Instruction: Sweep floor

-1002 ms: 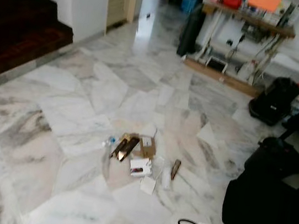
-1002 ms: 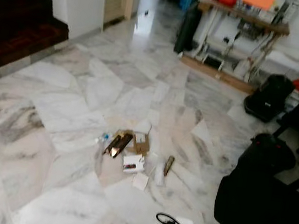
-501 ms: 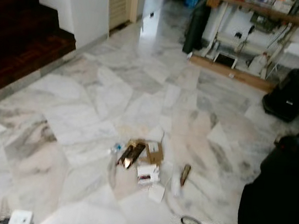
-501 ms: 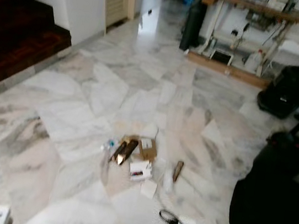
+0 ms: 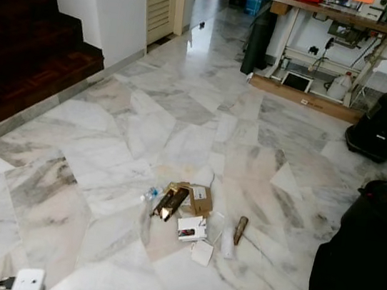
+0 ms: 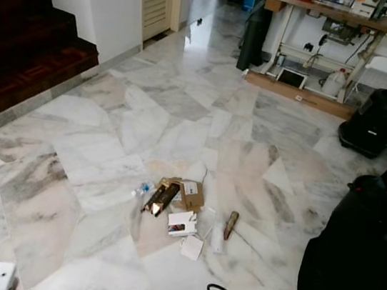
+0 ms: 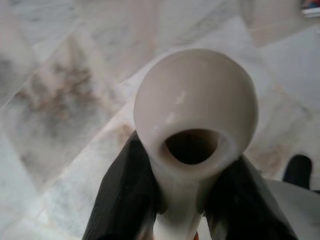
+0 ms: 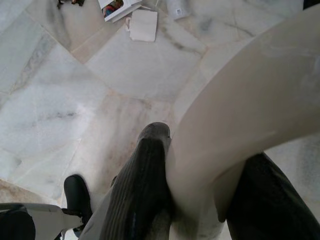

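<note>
White-and-grey marble floor (image 5: 107, 140) spreads across the whole room, its slabs cut at odd angles. A dark wooden staircase (image 5: 27, 42) rises at the robot's left, and a workbench (image 5: 331, 34) cluttered with gear stands at the far end beside a doorway. Black bags (image 5: 362, 277) sit along the right side, one near the robot and another (image 5: 384, 125) further back by the bench.

Near the middle of the floor lies a small heap of litter (image 5: 187, 213): a brown cardboard box (image 5: 199, 200), a shiny gold-and-dark wrapper (image 5: 169, 202), a white printed packet (image 5: 191, 228), a white paper scrap (image 5: 201, 253), a brown tube (image 5: 240, 229) and a small clear bottle (image 5: 149, 194), all close together and ahead of the robot.

The left gripper (image 7: 192, 197) is clamped on a cream plastic handle (image 7: 195, 115), whose rounded end with a hanging hole faces the wrist camera; one black finger (image 7: 122, 200) presses each side. The right gripper (image 8: 200, 200) is closed around a thick cream shaft (image 8: 250, 110), which runs away above the floor, with the paper scrap and packet seen beyond it. What tool these cream parts belong to cannot be told.
</note>
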Motion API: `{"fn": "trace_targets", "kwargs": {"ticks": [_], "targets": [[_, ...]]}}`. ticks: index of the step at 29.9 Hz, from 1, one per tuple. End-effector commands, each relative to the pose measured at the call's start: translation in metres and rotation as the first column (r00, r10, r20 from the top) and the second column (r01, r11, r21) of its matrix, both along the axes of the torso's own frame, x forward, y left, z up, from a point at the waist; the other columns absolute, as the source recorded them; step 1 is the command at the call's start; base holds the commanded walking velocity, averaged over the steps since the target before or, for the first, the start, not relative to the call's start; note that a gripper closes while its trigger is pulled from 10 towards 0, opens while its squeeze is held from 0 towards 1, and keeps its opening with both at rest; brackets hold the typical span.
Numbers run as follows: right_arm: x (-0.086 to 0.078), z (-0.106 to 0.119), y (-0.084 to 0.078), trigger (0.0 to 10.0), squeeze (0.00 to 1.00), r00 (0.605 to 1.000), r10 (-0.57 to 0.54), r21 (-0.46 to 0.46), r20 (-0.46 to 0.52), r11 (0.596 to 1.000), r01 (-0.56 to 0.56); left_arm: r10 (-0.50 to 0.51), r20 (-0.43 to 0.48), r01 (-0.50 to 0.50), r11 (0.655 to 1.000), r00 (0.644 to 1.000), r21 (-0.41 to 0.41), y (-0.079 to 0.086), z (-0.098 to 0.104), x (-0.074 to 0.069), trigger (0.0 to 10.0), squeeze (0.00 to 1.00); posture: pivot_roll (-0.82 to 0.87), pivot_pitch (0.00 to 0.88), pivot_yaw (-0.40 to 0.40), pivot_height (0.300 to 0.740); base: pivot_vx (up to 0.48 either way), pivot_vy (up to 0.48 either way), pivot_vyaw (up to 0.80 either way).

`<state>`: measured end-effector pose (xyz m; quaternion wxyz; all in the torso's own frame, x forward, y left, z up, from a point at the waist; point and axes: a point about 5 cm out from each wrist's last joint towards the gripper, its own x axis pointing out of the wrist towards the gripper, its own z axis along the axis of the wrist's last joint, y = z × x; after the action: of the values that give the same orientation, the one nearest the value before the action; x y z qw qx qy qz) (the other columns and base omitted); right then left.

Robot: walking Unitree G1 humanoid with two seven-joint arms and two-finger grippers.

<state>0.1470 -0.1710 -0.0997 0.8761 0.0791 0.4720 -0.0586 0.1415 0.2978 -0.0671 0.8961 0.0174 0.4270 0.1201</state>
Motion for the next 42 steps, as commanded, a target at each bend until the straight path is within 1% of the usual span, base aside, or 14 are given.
{"fn": "trace_targets", "kwargs": {"ticks": [1,3,8,13,16,17,18,19,21,23,26,35,39,42], "targets": [[0.003,0.001,0.003,10.0,0.0,1.0,-0.01,0.025,0.006,1.0,0.01,0.036,-0.03,-0.036,0.999,0.999,-0.018,0.008,-0.002,-0.013,10.0,0.0,0.0,0.0,-0.019,0.74,0.0,0.0,0.0],[0.008,0.003,0.005,10.0,0.0,1.0,0.003,0.024,0.023,1.0,-0.004,0.045,-0.035,-0.046,0.999,0.998,-0.016,0.013,-0.001,-0.017,10.0,0.0,-0.03,0.0,-0.015,0.74,0.0,0.0,0.0],[0.016,0.006,0.009,10.0,0.0,0.998,0.032,0.027,0.058,0.999,-0.034,0.061,-0.042,-0.062,0.998,0.997,-0.018,0.015,-0.001,-0.021,10.0,0.0,-0.06,0.0,-0.031,0.74,0.0,0.0,0.0],[0.008,0.003,0.007,10.0,0.0,0.998,0.056,0.011,0.035,0.998,-0.057,0.074,-0.042,-0.075,0.997,0.996,-0.029,0.013,-0.003,-0.023,10.0,0.0,-0.08,0.0,-0.035,0.74,0.0,0.0,0.0],[0.002,0.001,0.005,10.0,0.0,0.998,0.055,0.009,0.018,0.998,-0.055,0.067,-0.063,-0.069,0.997,0.996,-0.032,0.005,-0.007,-0.024,10.0,0.0,-0.08,0.0,-0.036,0.74,0.0,0.0,0.0],[-0.001,0.0,0.005,10.0,0.0,0.999,0.053,0.008,0.009,0.999,-0.053,0.063,-0.067,-0.065,0.997,0.996,-0.035,0.0,-0.009,-0.023,10.0,0.0,-0.09,0.0,-0.038,0.74,0.0,0.0,0.0],[-0.001,0.0,0.005,10.0,0.0,0.999,0.053,0.008,0.009,0.999,-0.053,0.063,-0.067,-0.065,0.997,0.996,-0.035,0.0,-0.009,-0.023,10.0,0.0,-0.09,0.0,-0.038,0.74,0.0,0.0,0.0],[-0.004,-0.001,0.004,10.0,0.0,0.999,0.048,0.01,0.002,0.999,-0.048,0.058,-0.066,-0.061,0.997,0.996,-0.043,-0.009,-0.012,-0.019,10.0,0.0,-0.08,0.0,-0.037,0.74,0.0,0.0,0.0],[-0.004,-0.001,0.004,10.0,0.0,0.999,0.039,0.012,0.003,0.999,-0.039,0.054,-0.06,-0.057,0.997,0.997,-0.05,-0.018,-0.014,-0.013,10.0,0.0,-0.08,0.0,-0.039,0.74,0.0,0.0,0.0],[-0.004,-0.001,0.004,10.0,0.0,0.999,0.037,0.013,0.004,0.999,-0.037,0.053,-0.059,-0.056,0.997,0.997,-0.051,-0.019,-0.014,-0.012,10.0,0.0,-0.08,0.0,-0.039,0.74,0.0,0.0,0.0],[0.0,0.0,0.005,10.0,0.0,0.999,0.048,0.021,0.02,0.999,-0.049,0.058,-0.034,-0.06,0.997,0.998,-0.057,-0.026,-0.013,-0.003,10.0,0.0,-0.07,0.0,-0.047,0.74,0.0,0.0,0.0],[0.002,0.001,0.007,10.0,0.0,0.997,0.074,0.019,0.028,0.997,-0.075,0.076,-0.033,-0.078,0.996,0.997,-0.054,-0.027,-0.014,-0.003,10.0,0.0,-0.1,0.0,-0.063,0.74,0.0,0.0,0.0],[0.004,0.002,0.008,10.0,0.0,0.994,0.102,0.013,0.032,0.995,-0.102,0.091,-0.033,-0.092,0.995,0.995,-0.048,-0.025,-0.014,-0.005,10.0,0.0,-0.13,0.0,-0.055,0.74,0.0,0.0,0.0],[0.008,0.004,0.002,10.0,0.0,0.995,0.085,-0.004,0.043,0.996,-0.085,0.085,-0.013,-0.086,0.995,0.996,-0.048,-0.02,-0.011,-0.003,10.0,0.0,-0.1,0.0,-0.054,0.74,0.0,0.0,0.0]]}}
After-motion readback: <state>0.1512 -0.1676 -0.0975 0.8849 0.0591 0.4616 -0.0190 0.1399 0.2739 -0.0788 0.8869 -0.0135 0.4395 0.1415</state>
